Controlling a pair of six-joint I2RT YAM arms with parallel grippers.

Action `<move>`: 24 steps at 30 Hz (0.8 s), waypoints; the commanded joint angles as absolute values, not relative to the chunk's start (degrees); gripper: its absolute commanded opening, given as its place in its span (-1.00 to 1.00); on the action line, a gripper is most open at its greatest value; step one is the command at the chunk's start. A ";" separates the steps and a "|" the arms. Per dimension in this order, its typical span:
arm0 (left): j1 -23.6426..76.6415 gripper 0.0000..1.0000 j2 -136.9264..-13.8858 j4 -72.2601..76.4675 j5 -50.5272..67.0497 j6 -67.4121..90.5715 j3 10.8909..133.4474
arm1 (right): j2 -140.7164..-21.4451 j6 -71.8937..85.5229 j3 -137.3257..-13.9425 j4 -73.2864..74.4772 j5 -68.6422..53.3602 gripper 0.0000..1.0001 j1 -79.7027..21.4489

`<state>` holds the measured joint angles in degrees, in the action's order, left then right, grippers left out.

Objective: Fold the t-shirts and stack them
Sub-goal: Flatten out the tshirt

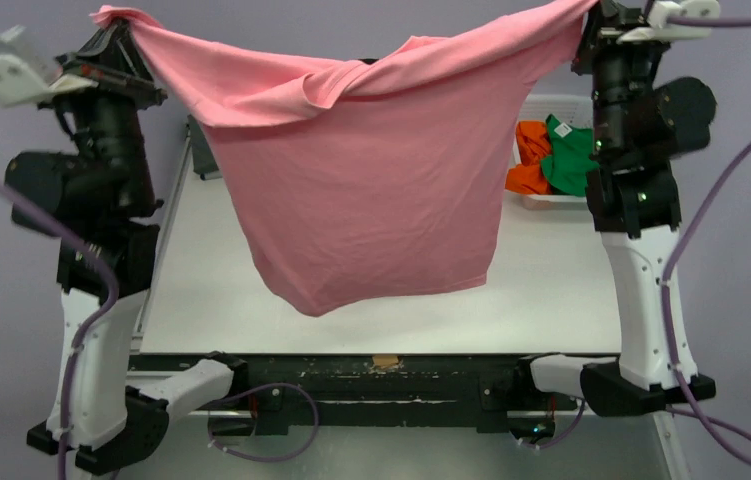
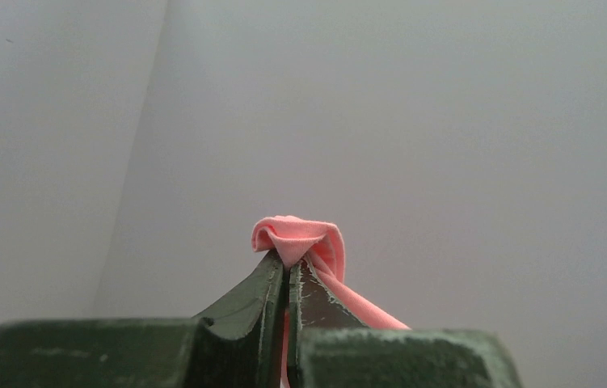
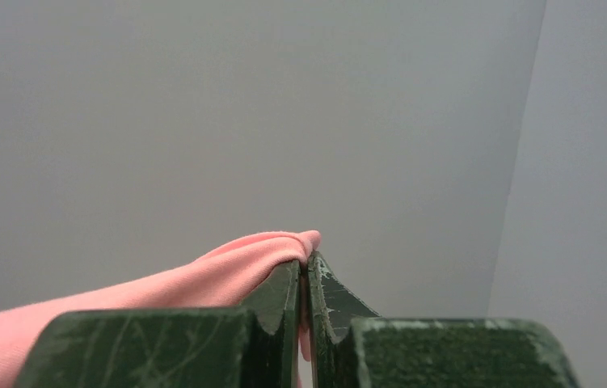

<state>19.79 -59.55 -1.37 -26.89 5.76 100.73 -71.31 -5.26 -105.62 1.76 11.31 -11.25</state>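
Note:
A large pink t-shirt (image 1: 361, 200) hangs spread in the air above the white table (image 1: 551, 290), held up by both arms at its top corners. My left gripper (image 1: 116, 18) is shut on its left corner; in the left wrist view a pink bunch (image 2: 300, 238) sticks out past the closed tips of the left gripper (image 2: 289, 263). My right gripper (image 1: 591, 12) is shut on the right corner; pink cloth (image 3: 227, 271) drapes left from the right gripper (image 3: 306, 263). Orange (image 1: 529, 155) and green (image 1: 571, 155) t-shirts lie bunched in a white basket (image 1: 551, 102) at the back right.
The shirt's lower hem hangs over the table's front half. A dark object (image 1: 201, 150) peeks out behind the cloth at the back left. Both wrist cameras face a plain grey wall.

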 commanded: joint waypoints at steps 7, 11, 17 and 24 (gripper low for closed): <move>5.86 -1.00 -89.12 -20.42 -12.71 16.37 127.74 | -97.38 -5.43 -128.28 9.84 13.08 -1.00 -8.40; 4.57 -1.00 -99.59 -27.13 -7.67 18.73 146.68 | -102.93 -3.23 -138.34 11.74 9.73 -1.00 -6.97; 3.34 -1.00 -94.32 -21.41 -7.00 18.84 138.66 | -98.92 -1.87 -132.56 10.39 8.17 -1.00 -4.10; 3.08 -1.00 -82.86 -23.09 -13.11 20.42 109.63 | -87.97 4.50 -108.01 15.83 2.44 -1.00 -3.06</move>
<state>3.81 -88.88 -24.49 -8.91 18.50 124.09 -93.45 -0.62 -118.45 13.26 6.37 -3.29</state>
